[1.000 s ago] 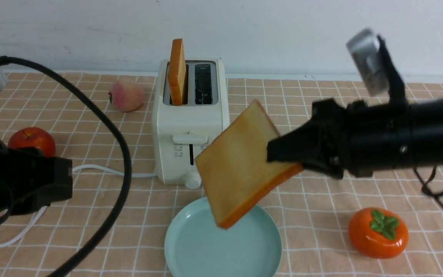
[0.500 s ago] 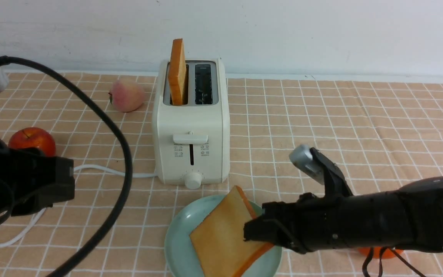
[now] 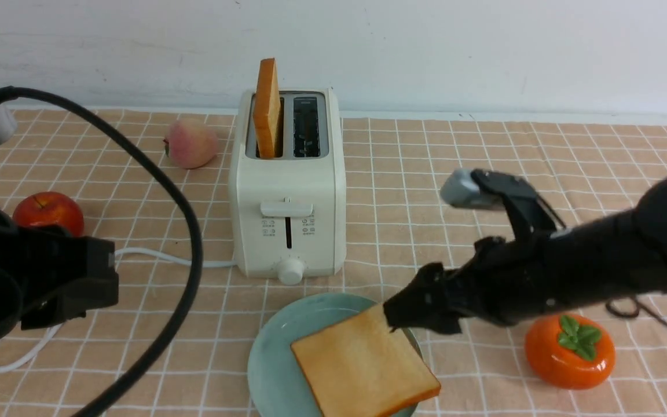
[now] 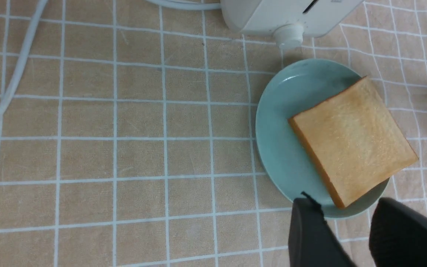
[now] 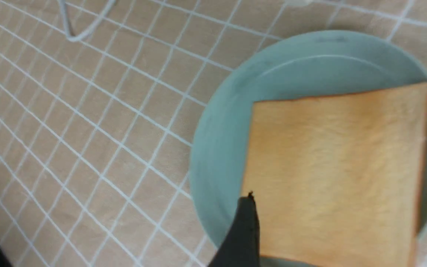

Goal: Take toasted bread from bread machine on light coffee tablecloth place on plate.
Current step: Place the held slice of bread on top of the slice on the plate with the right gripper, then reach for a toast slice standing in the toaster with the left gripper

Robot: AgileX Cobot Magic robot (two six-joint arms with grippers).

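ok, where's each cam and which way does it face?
Front: between the arms, facing forward at bread machine and plate; left arm, right arm show.
Left wrist: on left arm, looking down at tablecloth; left gripper shows.
Right wrist: on right arm, looking down, close; right gripper shows.
Shared: all see the toast slice on the plate.

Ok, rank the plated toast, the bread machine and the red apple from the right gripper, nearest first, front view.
1. plated toast, at the tip of the right gripper.
2. bread machine, behind and to its left.
3. red apple, far left.
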